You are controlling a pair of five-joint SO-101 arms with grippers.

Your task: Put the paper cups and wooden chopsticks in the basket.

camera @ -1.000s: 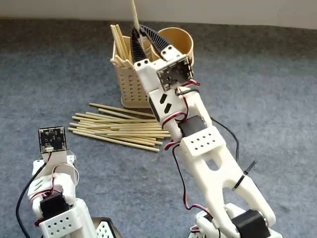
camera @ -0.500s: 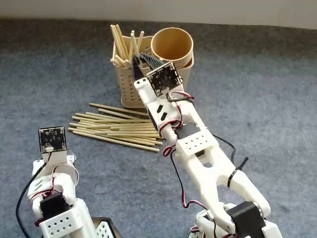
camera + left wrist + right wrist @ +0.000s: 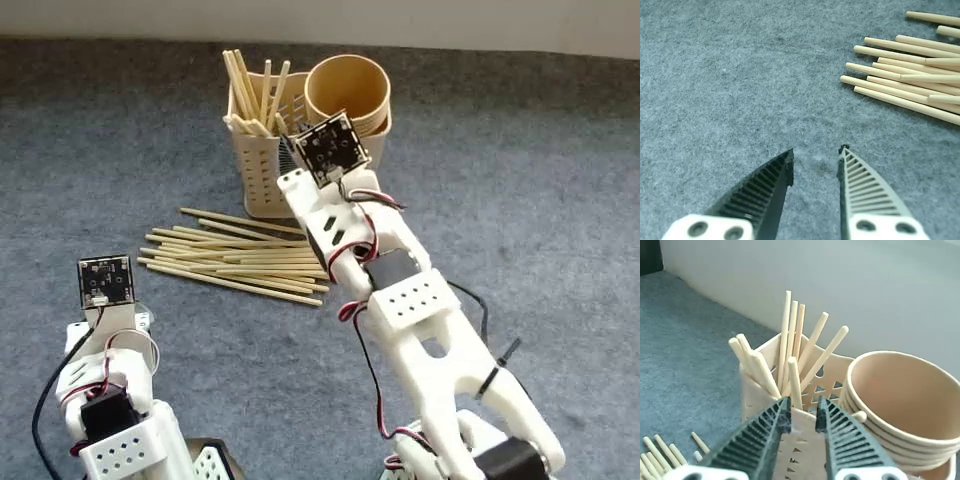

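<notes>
parting by only a narrow gap, the fingers of the right gripper (image 3: 802, 412) pinch nothing. they sit just in front of the basket (image 3: 752, 405), at its rim, and the nearest upright stick stands free beyond the tips. around it the standing chopsticks (image 3: 790, 340) lean fanned against the basket's walls, since only the rim props them. the paper cups (image 3: 900, 390) are nested in one stack in the basket's other half, which saves room. farther out, the loose chopsticks (image 3: 240, 262) lie in a flat pile on the grey carpet (image 3: 520, 200) beside the basket, and they look like the larger share of the sticks. the left gripper (image 3: 815, 154) hangs low over bare carpet near that pile's ends, fingers partly open and empty, staying idle for now.
</notes>
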